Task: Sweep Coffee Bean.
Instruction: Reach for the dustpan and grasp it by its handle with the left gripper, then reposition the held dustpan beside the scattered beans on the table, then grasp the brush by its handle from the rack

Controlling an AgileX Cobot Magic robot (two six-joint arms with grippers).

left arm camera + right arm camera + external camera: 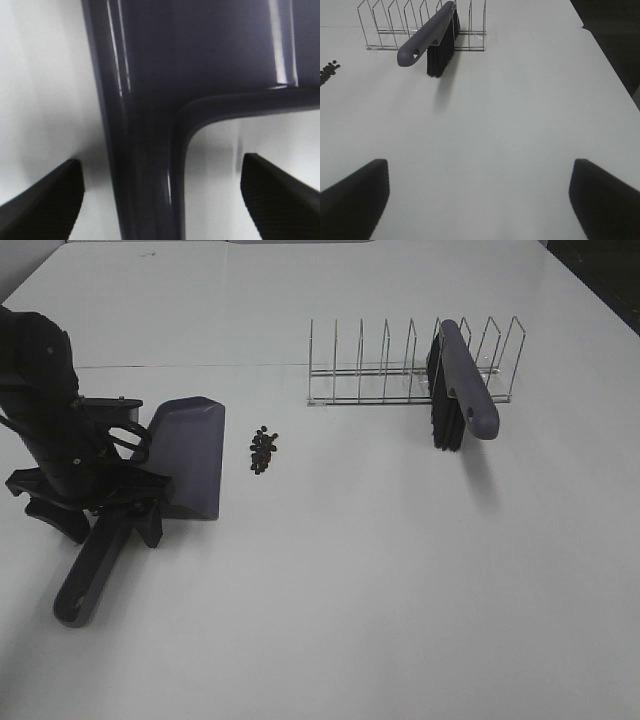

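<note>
The dustpan's handle (145,150) fills the left wrist view, so close that it is blurred, with only a glossy grey-purple bar and the curve where it widens into the pan to be made out. The left pincer (160,195) stands wide. Its two dark fingers (45,205) sit one on each side of the handle, with white desk (40,100) showing in the gap on both sides, so neither touches it.

From the high camera the left arm (50,410) covers the near left corner of the dustpan (190,455) and the place where handle and pan join. The left pincer (105,525) straddles the handle there, and the handle's free end (80,590) sticks out toward the camera.

The coffee beans (263,450) lie in one small, tight cluster on the desk (400,590), just beside the dustpan's open edge and apart from it. Single beans are too small to count. In the right wrist view only a few of the beans (327,70) show, cut off at the picture's edge.

Well apart from the beans, a wire rack (400,370) stands farther back. The brush (465,390) leans in one of its slots, with the black bristles pointing down and the grey-purple grip jutting forward out of the rack. The bristles hide the wires behind them.

The right pincer (480,200) is spread wide over bare desk and holds nothing, with the brush (427,35) and the rack (385,25) far ahead of it. It does not appear in the high view.
</note>
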